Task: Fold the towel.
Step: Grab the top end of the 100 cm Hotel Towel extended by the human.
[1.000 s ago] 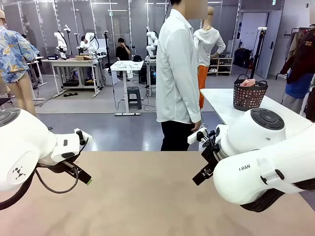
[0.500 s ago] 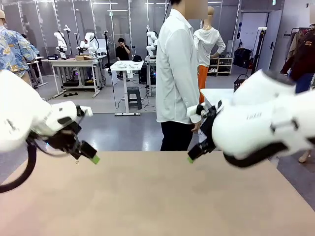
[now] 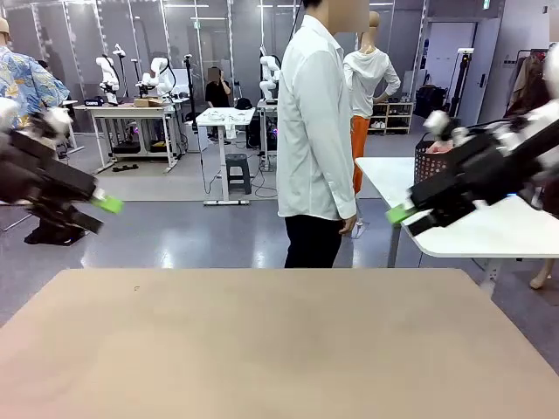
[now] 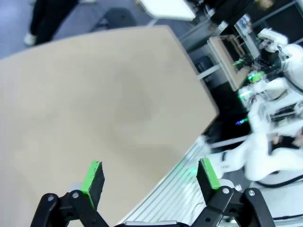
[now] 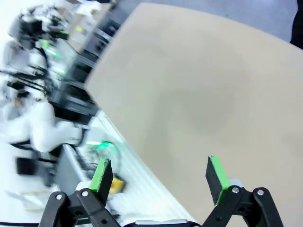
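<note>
Both claws hang well above the table [image 3: 279, 349], one at each side of the front view, and neither touches it.

The left claw [image 3: 100, 214] comes in from the left edge, its black fingers pointing inward and slightly down, with a green pad at the tip. In its own wrist view the left claw [image 4: 150, 176] stands wide open: the two green-padded fingers [image 4: 93, 177] are far apart, nothing is between them, and the bare tan table [image 4: 104, 94] lies beyond.

The right claw [image 3: 406, 218] mirrors it from the right side, its green tip pointing toward the middle. Its wrist view shows the right claw [image 5: 159, 175] spread just as wide. The fingers [image 5: 217, 174] grip nothing, and below them are the table's top [image 5: 203, 85] and its edge.

A person [image 3: 314, 131] in a white shirt and dark trousers stands at the far side of the table, turned sideways.

Behind the right claw is a second, white table [image 3: 489, 236] carrying a dark basket [image 3: 426, 168]. A salmon-pink bundle in the basket looks like the towel [image 3: 441, 147]. It is partly hidden by the arm, and it is too small to make out weave or label. It is well apart from both claws.
</note>
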`<action>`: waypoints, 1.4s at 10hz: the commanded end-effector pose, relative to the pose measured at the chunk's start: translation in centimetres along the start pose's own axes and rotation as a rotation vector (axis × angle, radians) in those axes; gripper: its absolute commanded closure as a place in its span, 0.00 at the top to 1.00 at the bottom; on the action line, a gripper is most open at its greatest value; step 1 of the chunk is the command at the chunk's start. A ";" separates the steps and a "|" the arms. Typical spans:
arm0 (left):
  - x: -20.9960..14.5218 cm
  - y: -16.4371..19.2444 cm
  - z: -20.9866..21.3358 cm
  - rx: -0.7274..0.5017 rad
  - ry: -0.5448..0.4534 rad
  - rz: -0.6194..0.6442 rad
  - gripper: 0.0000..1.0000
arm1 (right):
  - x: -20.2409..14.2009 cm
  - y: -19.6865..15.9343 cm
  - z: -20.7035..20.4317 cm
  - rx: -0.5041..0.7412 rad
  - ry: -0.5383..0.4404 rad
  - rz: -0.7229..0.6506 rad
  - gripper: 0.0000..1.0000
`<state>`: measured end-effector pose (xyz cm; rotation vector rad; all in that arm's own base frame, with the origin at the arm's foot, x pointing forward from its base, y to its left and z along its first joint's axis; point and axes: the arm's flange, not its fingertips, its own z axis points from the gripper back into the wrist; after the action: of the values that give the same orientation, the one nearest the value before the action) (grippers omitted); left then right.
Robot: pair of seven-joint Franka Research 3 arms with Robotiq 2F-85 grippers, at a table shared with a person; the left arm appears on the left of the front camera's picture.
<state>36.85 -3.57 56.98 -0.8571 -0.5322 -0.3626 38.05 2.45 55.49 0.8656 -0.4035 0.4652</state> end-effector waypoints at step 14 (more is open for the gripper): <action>-17.3 9.6 28.7 0.099 -0.696 0.327 1.00 | -19.9 -9.4 20.7 0.183 -0.573 -0.341 1.00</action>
<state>19.67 26.02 56.63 -0.9387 -1.0087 0.2730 23.97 -23.40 51.61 1.2079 -0.7235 -0.0629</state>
